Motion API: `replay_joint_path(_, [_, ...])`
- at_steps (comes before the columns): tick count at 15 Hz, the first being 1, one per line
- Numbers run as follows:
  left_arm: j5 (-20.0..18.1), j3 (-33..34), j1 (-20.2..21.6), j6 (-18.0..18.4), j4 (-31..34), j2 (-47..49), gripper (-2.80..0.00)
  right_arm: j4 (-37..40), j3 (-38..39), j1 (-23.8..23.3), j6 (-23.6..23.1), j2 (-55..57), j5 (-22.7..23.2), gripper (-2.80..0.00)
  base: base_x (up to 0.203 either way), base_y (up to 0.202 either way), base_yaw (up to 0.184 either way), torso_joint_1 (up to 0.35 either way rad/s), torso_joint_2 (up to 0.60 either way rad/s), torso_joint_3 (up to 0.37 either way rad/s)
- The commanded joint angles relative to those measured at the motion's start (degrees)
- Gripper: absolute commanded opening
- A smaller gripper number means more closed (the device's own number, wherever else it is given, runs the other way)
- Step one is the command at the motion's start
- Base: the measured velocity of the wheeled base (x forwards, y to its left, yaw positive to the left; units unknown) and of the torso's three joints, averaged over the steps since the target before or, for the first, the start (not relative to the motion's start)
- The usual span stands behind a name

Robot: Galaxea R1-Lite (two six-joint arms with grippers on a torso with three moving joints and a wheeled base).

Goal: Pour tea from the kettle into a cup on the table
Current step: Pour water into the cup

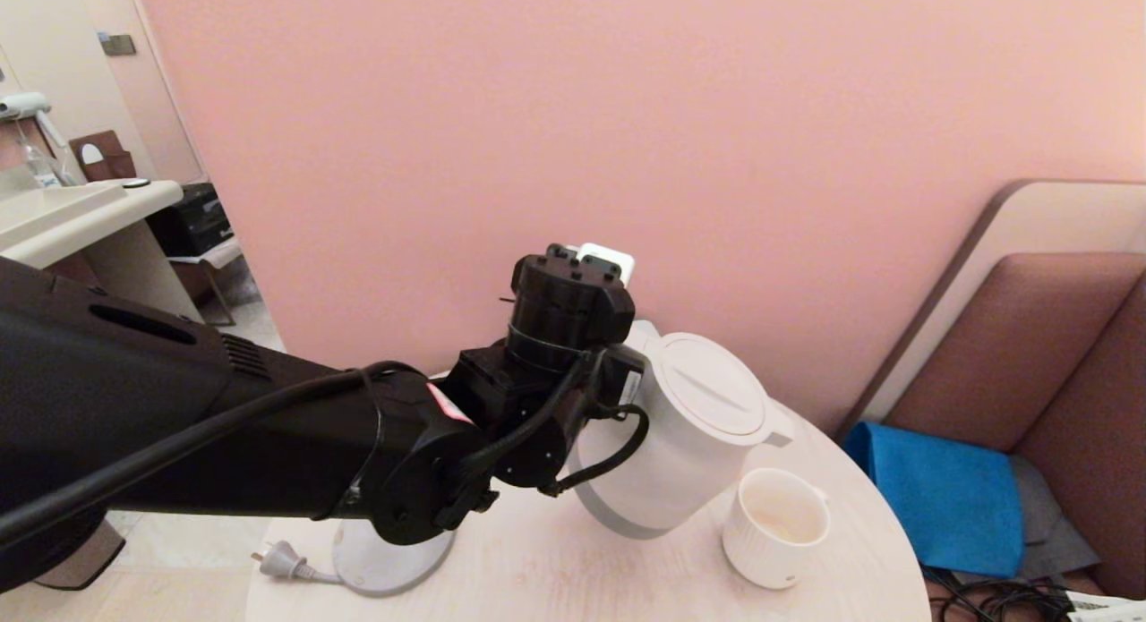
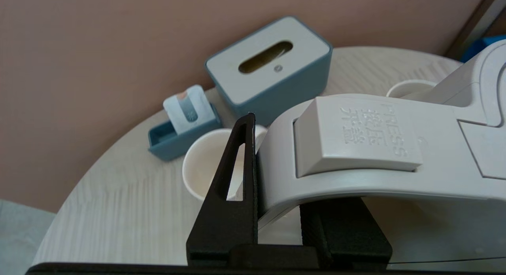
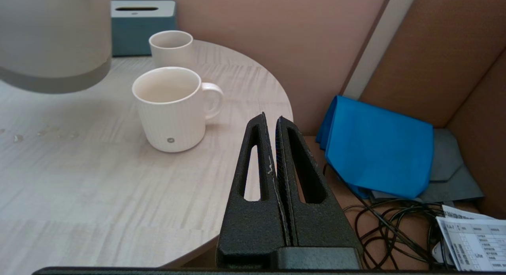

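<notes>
The round counter (image 1: 555, 568) of pale whitish wood grain carries everything here, with a pink wall behind it and a brown upholstered bench (image 1: 1056, 353) at its right side, where a folded blue cloth (image 1: 940, 497) lies.

The large white plastic kettle (image 1: 680, 434) with a grey bottom band and flat round lid is off its round white base (image 1: 385, 559), which sits on the counter with its plug lying beside it. The kettle is lifted and tilted, its spout (image 1: 781, 436) well above the rim of the cup. The left hand (image 2: 276, 211) pinches the kettle's white loop handle (image 2: 355, 180) between its black fingers (image 2: 233, 180), just under the lid-release button marked PRESS.

A blue-grey tissue box (image 2: 269, 69) with a pale lid stands near the wall, and beside it a small blue tray (image 2: 174, 136) holds a packet.

The wide cream-white cup (image 3: 172, 107), with a small side handle and a tiny grey dot near its base, stands on the counter just beside the kettle, towards the counter's right edge. There seems to be a shallow pale layer of tea (image 3: 164, 91) inside, though the view is too faint to be sure. A smaller plain white tumbler (image 3: 170, 47) stands farther back.

The right hand (image 3: 272, 120) hangs off the counter's edge, its fingers pressed together on nothing.
</notes>
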Motion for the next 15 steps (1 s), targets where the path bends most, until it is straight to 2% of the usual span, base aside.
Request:
replay_joint_path(1, [0.3,-1.9,0.0,0.1,-0.1,1.4,-2.80,0.0,0.0,0.0,0.0,0.1,0.0,-2.80,0.000,0.000,0.000,0.000,0.00,0.000])
replay_joint_path(7, [0.3,-5.2,0.0,7.2,-0.2,3.6,-2.80,0.1,0.0,0.0,0.0,0.1,0.0,-2.80,0.000,0.000,0.000,0.000,0.00,0.000])
replay_joint_path(15, [0.4,-10.5,-0.7,14.2,-0.1,7.1,-2.80,0.0,0.0,0.0,-0.1,0.1,0.0,-2.80,0.000,0.000,0.000,0.000,0.00,0.000])
